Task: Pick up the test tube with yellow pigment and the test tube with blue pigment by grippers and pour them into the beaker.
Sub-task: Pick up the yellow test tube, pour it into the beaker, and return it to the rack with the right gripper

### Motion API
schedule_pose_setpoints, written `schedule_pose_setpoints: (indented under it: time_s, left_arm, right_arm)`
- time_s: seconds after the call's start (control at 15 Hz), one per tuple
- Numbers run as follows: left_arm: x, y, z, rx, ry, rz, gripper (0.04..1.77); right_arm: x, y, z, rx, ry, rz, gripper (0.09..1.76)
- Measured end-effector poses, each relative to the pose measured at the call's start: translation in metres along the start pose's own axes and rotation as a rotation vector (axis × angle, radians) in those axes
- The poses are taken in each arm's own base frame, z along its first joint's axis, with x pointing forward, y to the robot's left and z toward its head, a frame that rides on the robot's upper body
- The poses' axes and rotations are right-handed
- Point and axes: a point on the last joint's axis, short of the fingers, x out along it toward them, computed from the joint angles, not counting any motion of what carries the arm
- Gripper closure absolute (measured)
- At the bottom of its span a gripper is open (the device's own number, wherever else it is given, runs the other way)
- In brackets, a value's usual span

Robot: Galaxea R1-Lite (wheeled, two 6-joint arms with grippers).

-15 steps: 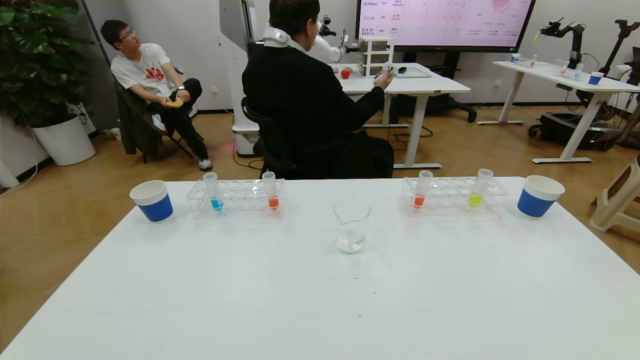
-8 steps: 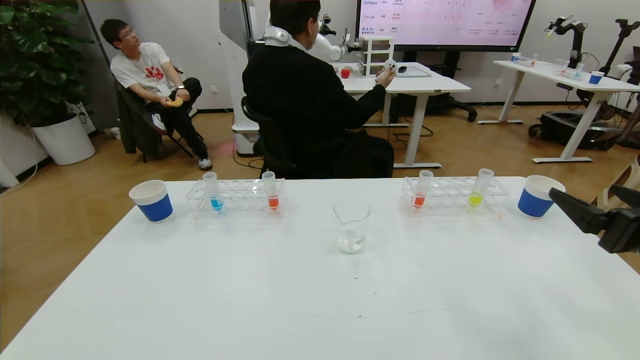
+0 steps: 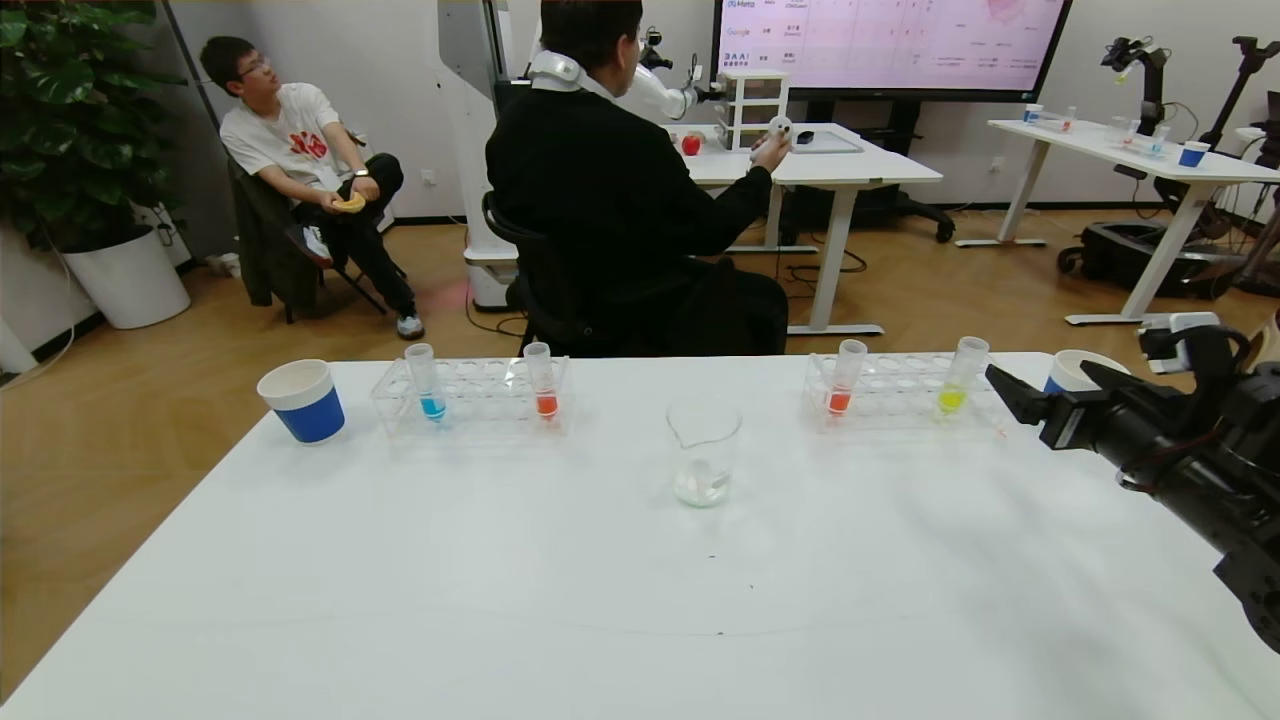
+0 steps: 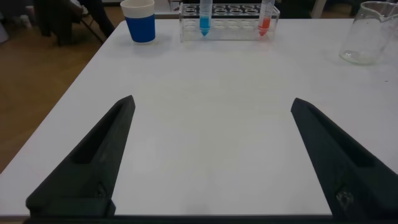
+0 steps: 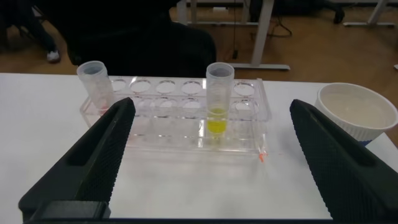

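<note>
The yellow-pigment test tube [image 3: 955, 385] stands in the right clear rack [image 3: 900, 400]; it also shows in the right wrist view [image 5: 218, 106]. The blue-pigment test tube [image 3: 428, 385] stands in the left clear rack [image 3: 480, 405] and shows far off in the left wrist view [image 4: 204, 17]. The clear beaker [image 3: 703, 450] stands between the racks, nearer me. My right gripper [image 3: 1045, 382] is open and empty, just right of the right rack, with the yellow tube ahead between its fingers [image 5: 211, 102]. My left gripper [image 4: 211, 102] is open and empty over bare table, out of the head view.
An orange-red tube stands in each rack [image 3: 543, 385] [image 3: 843, 385]. A blue-and-white paper cup [image 3: 303, 400] is at the far left; another [image 3: 1070, 366] sits partly behind my right gripper. People and other tables are beyond the far edge.
My right arm has come in from the right edge and moved left toward the right rack, now covering part of the right cup. Nothing on the table has moved.
</note>
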Motion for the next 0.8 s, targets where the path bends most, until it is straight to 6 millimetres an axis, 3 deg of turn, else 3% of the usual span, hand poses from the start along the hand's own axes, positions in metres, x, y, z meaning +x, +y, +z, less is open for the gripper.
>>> schedule_pose_setpoints:
  time_s: [0.33,0.8]
  left_arm:
    - [0.0,0.0,0.0,0.0,0.0,0.0,0.06]
    - [0.0,0.0,0.0,0.0,0.0,0.0,0.06]
  right_arm:
    - [0.038,-0.01,-0.04,0.005,0.025,0.005,0.11]
    - [0.089,-0.015,-0.056,-0.005,-0.023,0.017,0.11]
